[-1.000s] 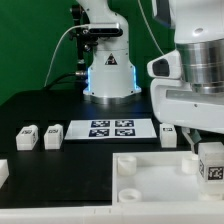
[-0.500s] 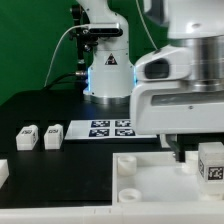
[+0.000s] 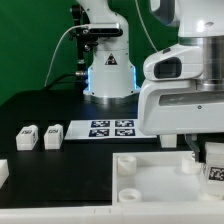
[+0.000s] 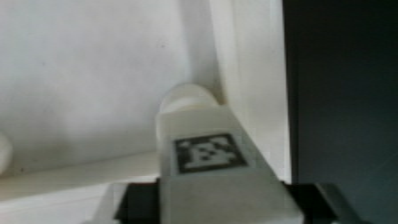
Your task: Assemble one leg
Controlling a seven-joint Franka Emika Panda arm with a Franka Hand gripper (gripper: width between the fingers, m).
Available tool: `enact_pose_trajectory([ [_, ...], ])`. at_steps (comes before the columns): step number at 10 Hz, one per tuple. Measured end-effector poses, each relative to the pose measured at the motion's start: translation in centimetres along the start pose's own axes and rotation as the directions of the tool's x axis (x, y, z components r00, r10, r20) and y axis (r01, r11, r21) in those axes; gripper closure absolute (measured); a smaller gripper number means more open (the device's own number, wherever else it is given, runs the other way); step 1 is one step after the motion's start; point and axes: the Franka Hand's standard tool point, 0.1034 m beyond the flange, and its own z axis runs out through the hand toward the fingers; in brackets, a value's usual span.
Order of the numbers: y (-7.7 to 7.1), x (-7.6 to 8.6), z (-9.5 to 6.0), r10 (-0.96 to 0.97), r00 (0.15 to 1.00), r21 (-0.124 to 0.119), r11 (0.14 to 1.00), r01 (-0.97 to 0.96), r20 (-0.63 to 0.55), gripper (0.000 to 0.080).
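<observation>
My gripper (image 3: 205, 153) is closing on a leg (image 3: 214, 164), a small white block with a black-and-white tag. The leg is at the exterior view's right, just above the right end of the big white panel (image 3: 160, 182). In the wrist view the leg (image 4: 210, 150) stands between my two dark fingers (image 4: 143, 202), with its tip over the panel (image 4: 89, 80) close to its edge. My gripper (image 4: 222, 208) does not yet grip the leg's sides. Two more legs (image 3: 27, 136) (image 3: 53, 134) lie on the black table at the left.
The marker board (image 3: 110, 128) lies flat mid-table in front of the robot base (image 3: 108, 75). Another white part (image 3: 3, 172) sits at the far left edge. The panel has round sockets (image 3: 127, 170) near its left end. The dark table (image 4: 347, 100) shows beside the panel.
My arm's body has shifted only slightly and stayed at the same height. The leg between my fingers is now partly hidden by the arm.
</observation>
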Motion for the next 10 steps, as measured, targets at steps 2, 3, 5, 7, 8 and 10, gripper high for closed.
enact_pose_trajectory([
  [2,0.2,0.2,0.0,0.316,0.949,0.019,0.949,-0.316,0.011,0.0496],
  [3,0.3,0.2,0.0,0.486,0.874,0.025,0.873,-0.486,0.020,0.0496],
  [5,0.2,0.0,0.3,0.761,0.646,0.036,0.645,-0.763,0.054,0.0497],
  [7,-0.1,-0.1,0.4,0.887,0.453,0.031,0.452,-0.892,0.086,0.0496],
  [8,-0.8,-0.5,0.5,0.954,0.280,0.012,0.281,-0.960,0.102,0.0501],
  [10,-1.0,-0.6,0.6,0.955,0.279,0.011,0.279,-0.960,0.101,0.0501],
])
